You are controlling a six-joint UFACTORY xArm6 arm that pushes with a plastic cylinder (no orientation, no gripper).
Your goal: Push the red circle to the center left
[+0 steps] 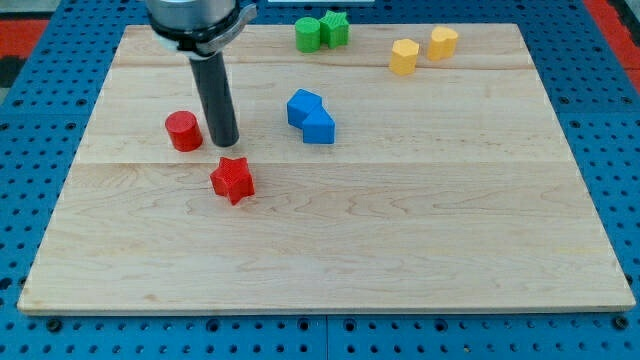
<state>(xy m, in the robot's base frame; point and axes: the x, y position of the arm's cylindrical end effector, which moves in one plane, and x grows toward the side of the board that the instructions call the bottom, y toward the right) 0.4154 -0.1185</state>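
Red circle (183,131) just left of my tip (224,144); nothing occluded.

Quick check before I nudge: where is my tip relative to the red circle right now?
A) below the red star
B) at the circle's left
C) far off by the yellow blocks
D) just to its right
D: my tip stands just to the view's right of the red circle, above the red star.
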